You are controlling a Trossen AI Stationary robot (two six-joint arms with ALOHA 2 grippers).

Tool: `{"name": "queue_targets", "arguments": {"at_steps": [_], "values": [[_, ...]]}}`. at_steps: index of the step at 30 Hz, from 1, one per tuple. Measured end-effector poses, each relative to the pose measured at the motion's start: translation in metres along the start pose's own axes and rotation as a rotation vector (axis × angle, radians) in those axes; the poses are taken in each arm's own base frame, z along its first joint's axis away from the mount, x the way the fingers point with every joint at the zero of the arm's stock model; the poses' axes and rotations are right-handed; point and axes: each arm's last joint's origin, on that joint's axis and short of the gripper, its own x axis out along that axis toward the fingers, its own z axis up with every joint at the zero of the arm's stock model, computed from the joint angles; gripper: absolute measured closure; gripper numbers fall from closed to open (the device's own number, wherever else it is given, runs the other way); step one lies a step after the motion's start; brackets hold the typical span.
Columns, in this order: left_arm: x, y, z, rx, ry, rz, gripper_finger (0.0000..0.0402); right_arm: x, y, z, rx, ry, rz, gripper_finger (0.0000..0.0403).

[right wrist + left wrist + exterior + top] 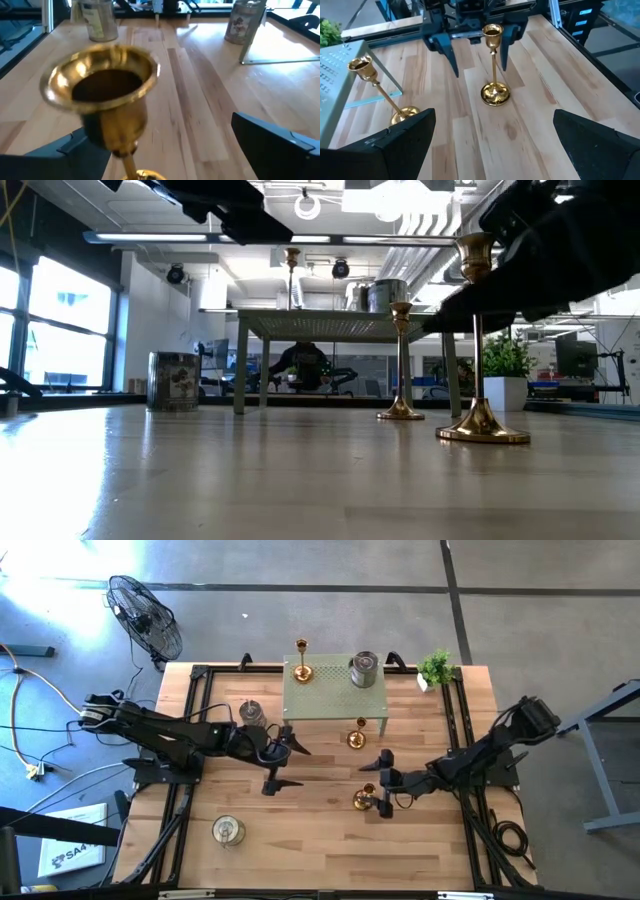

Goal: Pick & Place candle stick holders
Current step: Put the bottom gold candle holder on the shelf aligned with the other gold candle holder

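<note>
A tall gold candle stick holder (364, 800) stands on its round base on the wooden table, right of middle. Its cup (102, 85) sits between the open fingers of my right gripper (384, 783). In the left wrist view a small gap shows on each side. A second gold holder (357, 735) stands just behind it. A third gold holder (302, 660) and a silver jar-like holder (364, 670) stand on a small perforated stand (335, 700). Two more silver holders (250, 712) (228, 830) stand at the left. My left gripper (287, 764) hovers open left of middle.
A small green potted plant (436, 667) stands at the far right corner beside the stand. Black frame rails (190, 730) run along the table's left and right sides. Bare wood lies between the grippers and along the near edge. A fan (145, 620) stands on the floor beyond the table.
</note>
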Motion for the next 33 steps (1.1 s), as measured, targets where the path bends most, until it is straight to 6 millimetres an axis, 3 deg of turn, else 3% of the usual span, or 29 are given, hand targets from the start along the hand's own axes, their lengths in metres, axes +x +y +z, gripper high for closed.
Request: {"name": "queue_targets", "arguments": {"at_steps": [8,24,33], "values": [[0.0,0.0,0.0,-0.068,-0.001,0.003,0.0002,0.003,0.003,0.008,-0.027,-0.018,0.006,0.0067],[0.0,0.003,0.0,-0.045,0.007,0.109,0.0002,0.008,0.01,0.021,-0.095,-0.006,-0.01,0.0158],[0.0,0.005,0.0,-0.043,0.013,0.164,0.0002,0.0,0.009,0.034,-0.086,-0.061,0.003,0.0246]]}}
